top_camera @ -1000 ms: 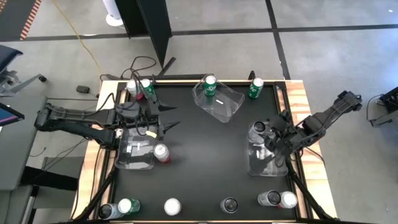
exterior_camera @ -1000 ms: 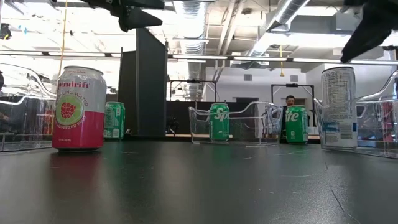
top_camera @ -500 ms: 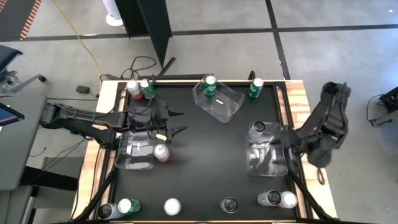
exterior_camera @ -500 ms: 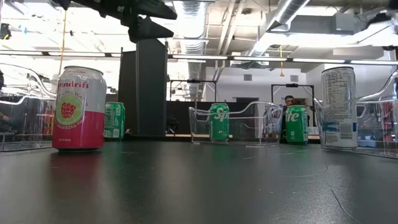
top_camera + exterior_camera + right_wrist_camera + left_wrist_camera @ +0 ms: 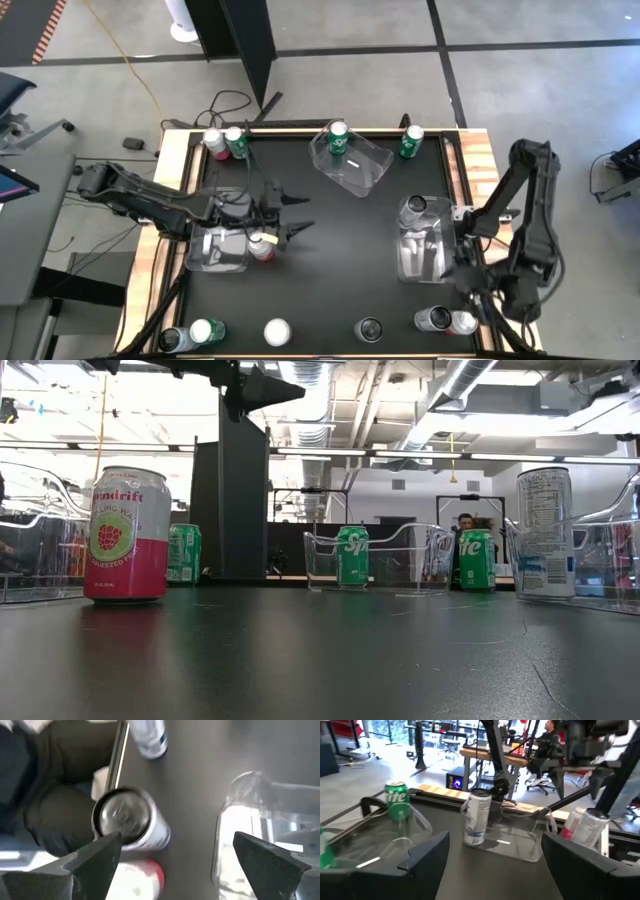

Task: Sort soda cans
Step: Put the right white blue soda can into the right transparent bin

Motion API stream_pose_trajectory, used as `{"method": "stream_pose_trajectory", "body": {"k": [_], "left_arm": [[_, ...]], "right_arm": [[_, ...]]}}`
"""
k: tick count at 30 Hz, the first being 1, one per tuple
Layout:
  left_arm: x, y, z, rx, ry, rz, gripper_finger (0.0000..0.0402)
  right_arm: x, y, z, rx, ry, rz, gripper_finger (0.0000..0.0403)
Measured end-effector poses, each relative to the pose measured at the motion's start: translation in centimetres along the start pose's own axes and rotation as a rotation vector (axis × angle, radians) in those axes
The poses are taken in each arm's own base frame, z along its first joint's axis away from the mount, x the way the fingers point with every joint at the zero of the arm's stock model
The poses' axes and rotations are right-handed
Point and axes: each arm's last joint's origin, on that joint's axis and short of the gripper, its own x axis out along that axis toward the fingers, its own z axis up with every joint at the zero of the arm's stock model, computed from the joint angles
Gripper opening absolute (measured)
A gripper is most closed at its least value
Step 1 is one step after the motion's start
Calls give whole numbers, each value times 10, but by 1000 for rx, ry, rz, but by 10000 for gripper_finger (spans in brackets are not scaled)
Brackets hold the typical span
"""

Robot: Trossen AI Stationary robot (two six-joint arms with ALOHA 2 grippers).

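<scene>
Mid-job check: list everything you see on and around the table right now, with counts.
Green cans: four, green; one in the back-centre bin, one by the back right corner, one at the back left corner, one in the front row.
Red/pink cans: three, red/pink; one beside the left bin, one at the back left corner, one at the front row's right end.
White can: one, white; standing in the right bin.
Other cans: four, silver or dark tops, bodies unclear; front row.
Clear bins: three, clear; left, back centre, right.
Table: one, black top, wooden edge.
Left pincer: open, above the red/pink can by the left bin.
Right pincer: open, above the front row's right end.
</scene>
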Motion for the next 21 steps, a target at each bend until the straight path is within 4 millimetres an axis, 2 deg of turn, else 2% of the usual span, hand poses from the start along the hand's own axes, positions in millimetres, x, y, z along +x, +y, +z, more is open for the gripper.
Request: {"method": "stream_pose_trajectory", "body": {"k": [9, 13, 21], "left_arm": [[10, -16, -13, -55, -43, 35, 309], [13, -21, -17, -73, -61, 42, 309], [13, -29, -22, -111, -80, 76, 309]], "right_arm": [[4, 37, 2, -120, 22, 11, 400], [13, 47, 4, -154, 33, -19, 400], [35, 59, 20, -218, 59, -88, 400]]}}
